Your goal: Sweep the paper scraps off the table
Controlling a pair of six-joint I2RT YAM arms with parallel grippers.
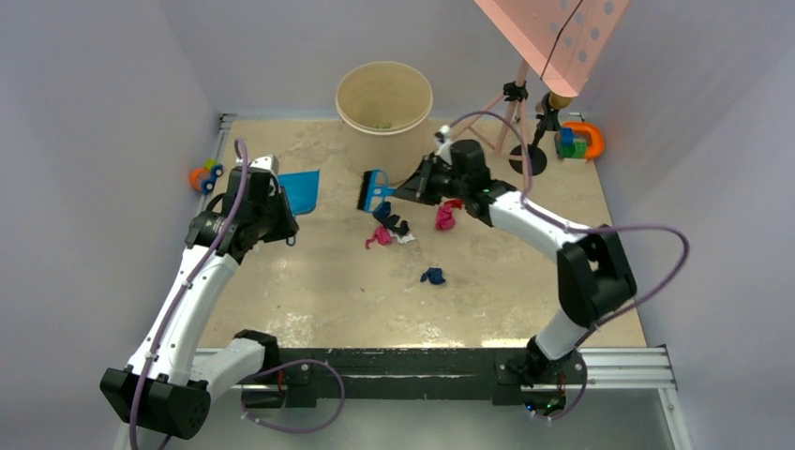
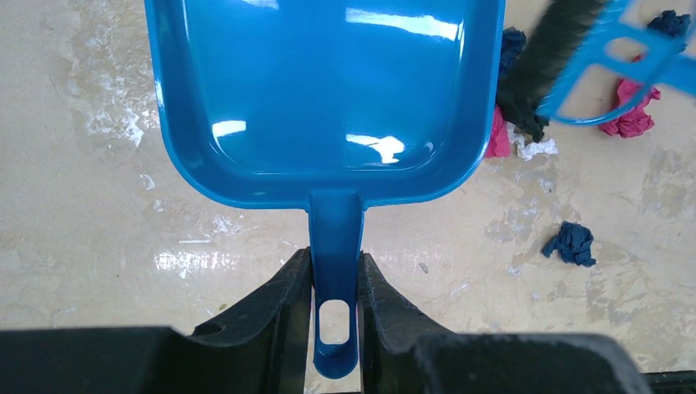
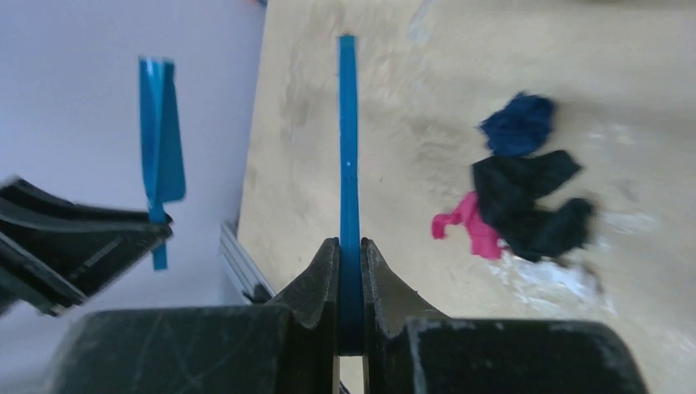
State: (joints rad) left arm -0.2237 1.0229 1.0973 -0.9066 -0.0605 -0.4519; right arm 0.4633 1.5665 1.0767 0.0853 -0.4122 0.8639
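Observation:
My left gripper is shut on the handle of a blue dustpan, which is held up above the left of the table. My right gripper is shut on the flat handle of a blue brush. The brush's black bristles stand over a cluster of pink, black, dark blue and white paper scraps. Another pink wad lies just below the right gripper. A lone dark blue wad sits nearer the front. The dustpan is a short way left of the cluster.
A beige bin stands at the back centre. An orange-blue toy car lies by the left rail. Coloured blocks with an orange ring and a black tripod stand are at the back right. Walls close in on three sides.

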